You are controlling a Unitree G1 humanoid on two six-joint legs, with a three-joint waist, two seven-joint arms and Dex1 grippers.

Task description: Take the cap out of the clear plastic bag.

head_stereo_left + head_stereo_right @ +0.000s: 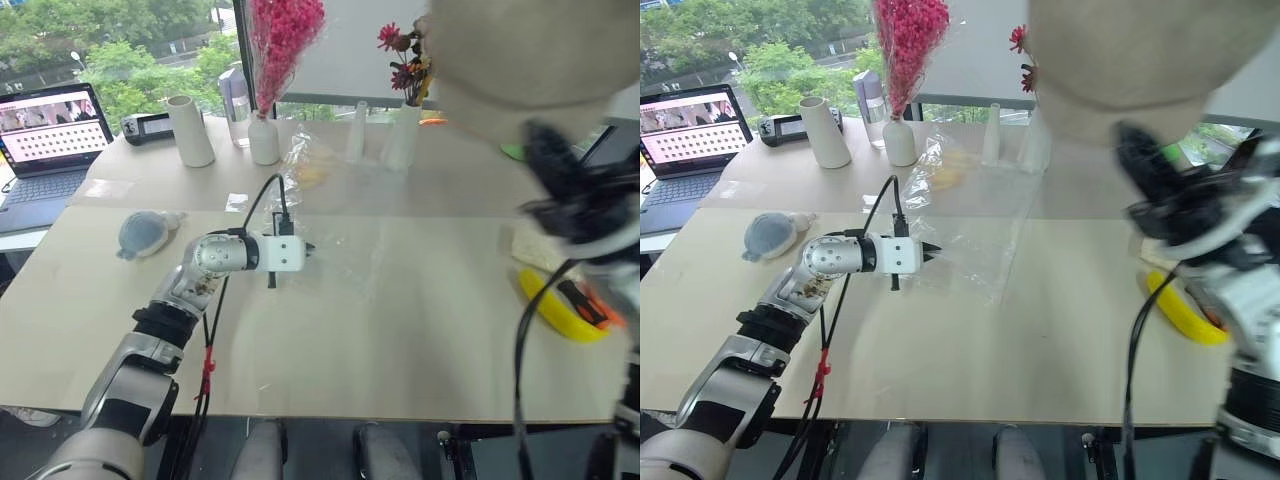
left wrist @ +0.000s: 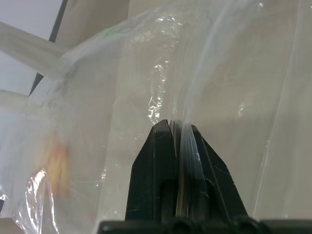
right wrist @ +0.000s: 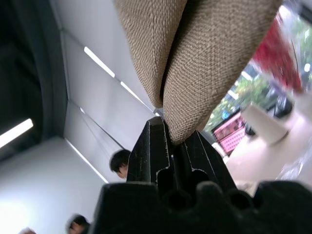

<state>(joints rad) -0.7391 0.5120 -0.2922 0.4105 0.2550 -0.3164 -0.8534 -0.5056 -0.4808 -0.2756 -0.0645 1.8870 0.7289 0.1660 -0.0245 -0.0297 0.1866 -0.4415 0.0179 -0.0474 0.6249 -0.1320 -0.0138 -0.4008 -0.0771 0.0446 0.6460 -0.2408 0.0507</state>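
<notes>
While left pincer (image 2: pixel 178 127) pinches clear plastic bag (image 1: pixel 975 215) low over table (image 1: pixel 400 350), right pincer (image 3: pixel 176 136) clamps cap (image 1: pixel 1140 50) aloft.

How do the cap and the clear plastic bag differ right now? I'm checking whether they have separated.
The cap is opaque taupe fabric, raised high in the right gripper; the clear plastic bag is see-through, crinkled film lying low over the table, pinched by the left gripper. The cap is outside the bag. Both are clamped in shut fingers.
</notes>
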